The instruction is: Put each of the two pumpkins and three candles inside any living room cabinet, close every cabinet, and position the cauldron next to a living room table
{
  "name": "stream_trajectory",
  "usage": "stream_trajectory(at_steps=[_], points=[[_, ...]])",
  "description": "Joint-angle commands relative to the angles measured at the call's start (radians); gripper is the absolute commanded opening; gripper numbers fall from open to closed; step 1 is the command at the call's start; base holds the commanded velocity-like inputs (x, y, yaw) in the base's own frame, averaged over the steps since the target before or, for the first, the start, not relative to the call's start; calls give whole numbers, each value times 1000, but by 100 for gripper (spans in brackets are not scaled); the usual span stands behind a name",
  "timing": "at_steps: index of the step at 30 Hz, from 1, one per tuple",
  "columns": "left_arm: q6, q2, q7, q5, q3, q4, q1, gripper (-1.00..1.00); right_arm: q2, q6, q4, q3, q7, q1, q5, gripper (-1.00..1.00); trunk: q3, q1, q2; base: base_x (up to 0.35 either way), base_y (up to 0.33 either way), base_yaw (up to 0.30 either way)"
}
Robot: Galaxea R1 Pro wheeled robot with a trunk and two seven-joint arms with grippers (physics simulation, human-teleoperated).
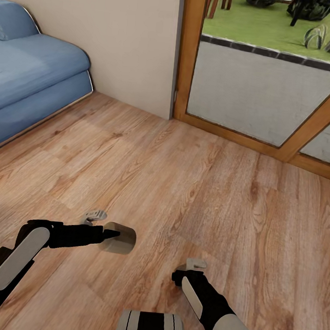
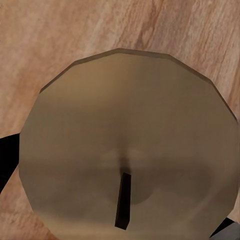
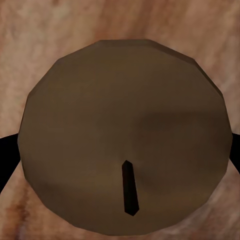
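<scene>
The left fingers (image 1: pixel 110 235) clamp a candle (image 1: pixel 120 238), carried above the plank floor (image 1: pixel 184 176) with its wick end facing back at the wrist camera. The right arm's fingers (image 1: pixel 178 275) seem to hold a second candle (image 3: pixel 125 135) the same way, though the head view hides it. Neither cabinet nor desk shows, only a blue sofa (image 1: pixel 28 73) to the left and a glazed door (image 1: pixel 261 93) ahead, so the robot must likely turn before stowing anything.

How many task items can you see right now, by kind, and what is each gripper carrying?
Candles: 2, one in the left gripper (candle, wick end), one held by the right gripper (candle).
Pumpkins: 0 in view.
Sofas: 1, blue.
Total: 3 things, over the wood floor.
</scene>
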Motion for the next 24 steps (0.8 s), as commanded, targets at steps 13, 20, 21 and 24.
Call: stream_trajectory(at_steps=[13, 20, 21, 24], points=[[1, 1, 9, 12, -3, -1, -1, -100, -2, 3, -3, 5, -11, 0, -8, -100, 11, -1, 0, 0, 0, 0], [1, 0, 9, 11, -3, -1, -1, -100, -4, -1, -9, 4, -10, 0, -8, -100, 38, -5, 2, 0, 0, 0], [1, 0, 9, 11, -3, -1, -1, -100, -4, -7, -10, 4, -10, 0, -8, -100, 42, -5, 2, 0, 0, 0], [1, 0, 10, 11, -3, -1, -1, -100, -6, -43, -12, 5, -9, 0, -8, -100, 53, -6, 3, 0, 0, 0]])
